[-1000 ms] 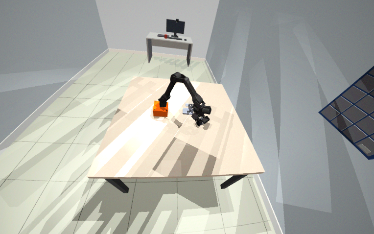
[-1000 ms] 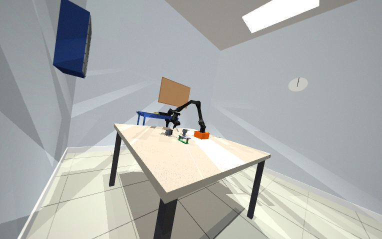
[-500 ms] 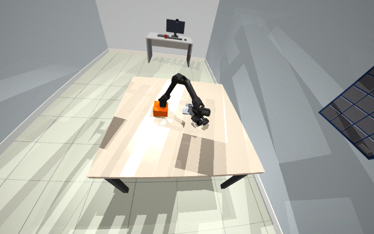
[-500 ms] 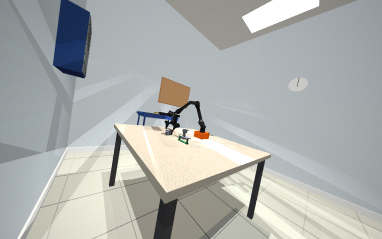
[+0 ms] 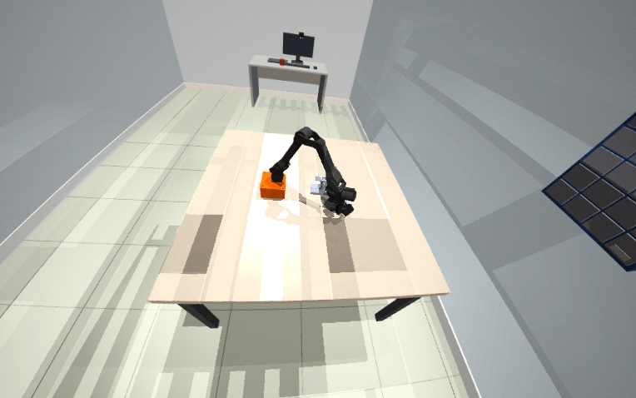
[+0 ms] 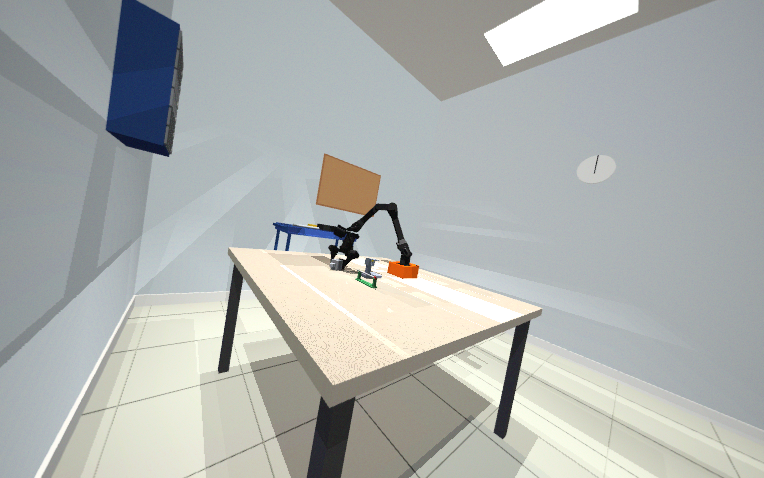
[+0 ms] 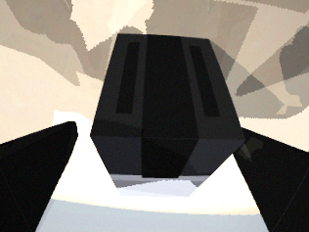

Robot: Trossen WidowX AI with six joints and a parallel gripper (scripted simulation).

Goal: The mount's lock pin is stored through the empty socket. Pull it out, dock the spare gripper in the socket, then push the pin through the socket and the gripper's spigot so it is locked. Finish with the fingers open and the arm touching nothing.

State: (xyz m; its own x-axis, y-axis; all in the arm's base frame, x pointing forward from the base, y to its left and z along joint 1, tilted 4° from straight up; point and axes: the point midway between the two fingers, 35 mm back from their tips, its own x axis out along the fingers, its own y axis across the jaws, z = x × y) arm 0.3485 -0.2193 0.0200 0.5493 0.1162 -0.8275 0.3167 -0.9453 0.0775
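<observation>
My gripper [image 6: 339, 263] [image 7: 154, 131] is open, low over the spare gripper. The spare gripper [image 6: 336, 264] [image 7: 168, 89], a dark block with two slots and a pale end, lies between the spread fingers. In the wrist view a gap shows at the left finger, while the right finger appears close to the block's corner. The grey mount [image 5: 318, 189] [image 6: 369, 266] stands beside my gripper. A green stand [image 6: 366, 282] is in front of it, with a small red part [image 6: 375, 277] at its right end. Whether the pin is in the socket is too small to tell.
The orange arm base [image 5: 272, 189] [image 6: 402, 270] stands on the wooden table [image 5: 300, 281] [image 6: 428, 332]. The mount is between the base and my gripper. A desk with a monitor [image 5: 298, 45] is far behind the table.
</observation>
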